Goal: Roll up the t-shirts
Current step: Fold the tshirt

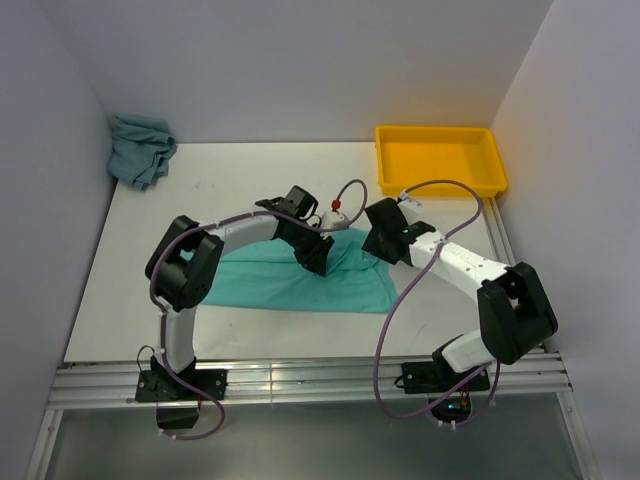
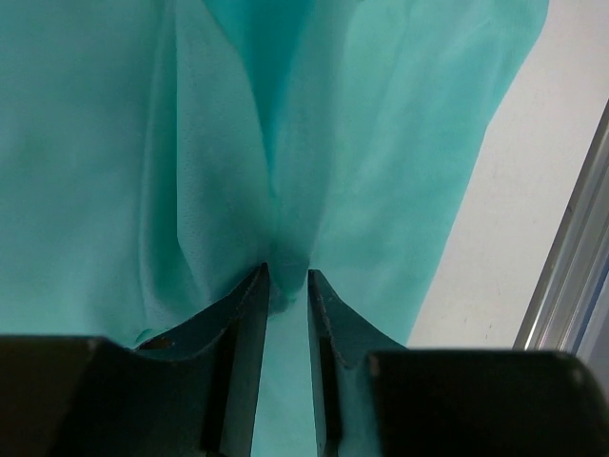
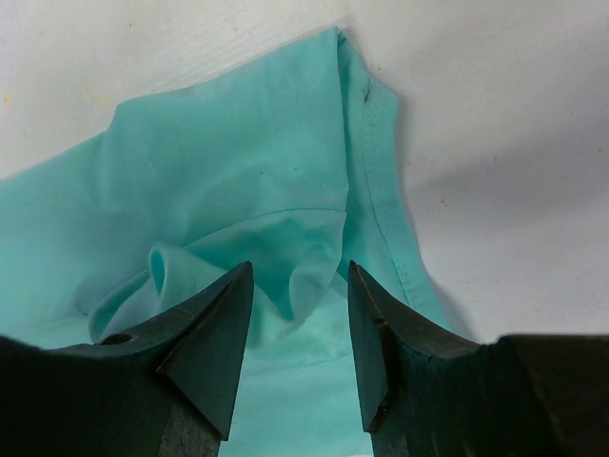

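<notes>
Far left corner of the worktop (image 1: 250,190): blue-grey shirt (image 1: 140,148), crumpled in a heap, well apart from both arms.

Centre: mint-green shirt (image 1: 280,282) lies spread in a broad band, not yet rolled. Its right end is rumpled.

Left fingers (image 2: 245,324) are clamped on a pinch of this shirt. In the left wrist view, taut creases fan out from the tips.

Right fingers (image 3: 214,333) stand apart, straddling a loose raised wrinkle just inside the hem (image 3: 376,181), with nothing gripped.

Far right: yellow tray (image 1: 440,165), apart from the cloth.

Risks, as I judge them:
- Only one side is held. If the left arm pulls now, thin cloth will likely skew or bunch toward it, and the roll would start crooked.
- The right fingers may close on the wrinkle's top layer only, or miss the edge, so the layers would separate as the roll turns.
- The left pinch looks small, so slick fabric could slip out under tension.
- The rumpled right end would roll up lumpy unless it is flattened first.
</notes>
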Controlling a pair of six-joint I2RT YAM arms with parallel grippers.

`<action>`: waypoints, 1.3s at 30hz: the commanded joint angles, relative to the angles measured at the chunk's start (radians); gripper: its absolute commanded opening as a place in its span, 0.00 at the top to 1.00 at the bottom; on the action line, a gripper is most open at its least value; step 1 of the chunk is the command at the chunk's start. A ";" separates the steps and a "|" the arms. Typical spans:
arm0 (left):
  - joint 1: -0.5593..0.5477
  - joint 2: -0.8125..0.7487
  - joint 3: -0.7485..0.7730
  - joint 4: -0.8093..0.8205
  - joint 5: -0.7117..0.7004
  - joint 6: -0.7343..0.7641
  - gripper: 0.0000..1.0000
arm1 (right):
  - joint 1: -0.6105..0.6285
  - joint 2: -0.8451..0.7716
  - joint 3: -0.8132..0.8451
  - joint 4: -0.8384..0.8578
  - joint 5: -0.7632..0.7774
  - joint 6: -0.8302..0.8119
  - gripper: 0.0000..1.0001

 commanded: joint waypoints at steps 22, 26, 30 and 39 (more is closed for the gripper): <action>-0.052 -0.105 0.008 -0.063 0.028 0.077 0.30 | -0.002 0.030 -0.079 0.135 -0.093 -0.031 0.49; -0.052 -0.138 0.040 -0.108 0.062 0.078 0.29 | -0.002 0.042 -0.112 0.153 -0.099 -0.027 0.52; -0.048 -0.161 0.064 -0.149 0.099 0.077 0.29 | -0.004 0.044 -0.140 0.162 -0.096 -0.021 0.67; -0.019 -0.074 0.127 0.002 0.038 -0.145 0.32 | -0.005 0.017 -0.163 0.173 -0.088 -0.009 0.78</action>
